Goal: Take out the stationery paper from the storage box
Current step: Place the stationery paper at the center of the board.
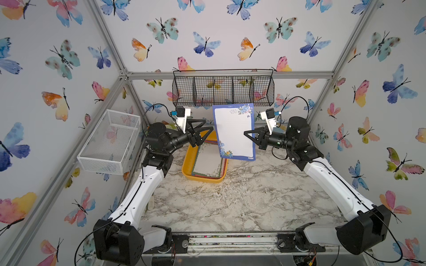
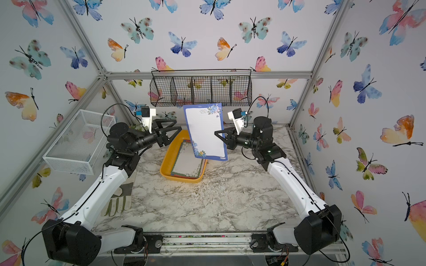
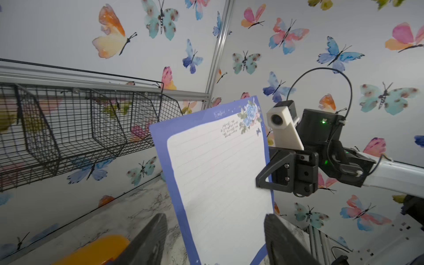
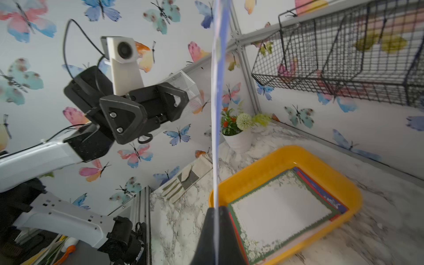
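Pinched the thin blue floral-bordered letter sheet point(image 1: 232, 131) in the closed right gripper point(image 1: 246, 134), upright above the shallow yellow-orange plastic tray point(image 1: 200, 179), with the left gripper point(image 1: 207, 125) spread and empty. Called for a slow sideways carry, probably well clear of its rim.

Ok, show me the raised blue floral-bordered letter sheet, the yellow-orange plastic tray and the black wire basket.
blue floral-bordered letter sheet point(image 1: 230, 138): in a top view, its pale centre.
yellow-orange plastic tray point(image 1: 187, 162): in a top view, its side wall.
black wire basket point(image 1: 222, 89): in a top view, its front mesh.
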Controlling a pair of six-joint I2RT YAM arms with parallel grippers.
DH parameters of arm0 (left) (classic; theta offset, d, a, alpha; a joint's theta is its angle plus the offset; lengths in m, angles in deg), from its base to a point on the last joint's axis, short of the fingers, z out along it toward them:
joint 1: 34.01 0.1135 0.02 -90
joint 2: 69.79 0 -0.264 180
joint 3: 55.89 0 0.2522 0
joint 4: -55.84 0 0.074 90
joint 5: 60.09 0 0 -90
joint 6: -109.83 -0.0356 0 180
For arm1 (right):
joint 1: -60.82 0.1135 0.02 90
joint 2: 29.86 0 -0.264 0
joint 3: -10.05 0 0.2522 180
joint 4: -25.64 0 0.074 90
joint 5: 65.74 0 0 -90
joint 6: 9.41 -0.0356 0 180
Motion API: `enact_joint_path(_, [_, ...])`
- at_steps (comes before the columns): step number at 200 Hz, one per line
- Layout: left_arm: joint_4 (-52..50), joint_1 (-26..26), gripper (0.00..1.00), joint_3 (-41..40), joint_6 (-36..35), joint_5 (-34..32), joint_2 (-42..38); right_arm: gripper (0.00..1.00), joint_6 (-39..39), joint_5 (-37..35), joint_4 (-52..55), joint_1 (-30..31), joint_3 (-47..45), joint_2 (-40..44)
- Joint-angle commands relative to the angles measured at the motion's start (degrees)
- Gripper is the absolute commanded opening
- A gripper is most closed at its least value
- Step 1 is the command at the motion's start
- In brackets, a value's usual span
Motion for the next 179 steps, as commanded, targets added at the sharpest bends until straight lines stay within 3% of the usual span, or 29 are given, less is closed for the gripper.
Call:
enact_joint_path(1, [-6.9,0.8,0.70,0.5,-4.5,-9.0,-0.2,0.01,3.3,-4.7,11.9,-2.4,0.0,-2.4])
enact_joint_path(61, [-11.2,2.6,0.70,1.3,-4.4,-13.3,1.6,0.01,4.1,-3.6,23.5,-10.1,2.1,-14.3])
enact_joint_path(113, [-14.3,3.2,0.70,2.2,-4.7,-16.5,2.2,0.01,4.7,-3.3,26.1,-15.8,1.0,-23.2])
enact_joint_path(179, [-15.9,3.4,0.69,2.9,-3.5,-17.1,3.5,0.03,5.7,-12.0,28.0,-18.3,0.9,-30.9])
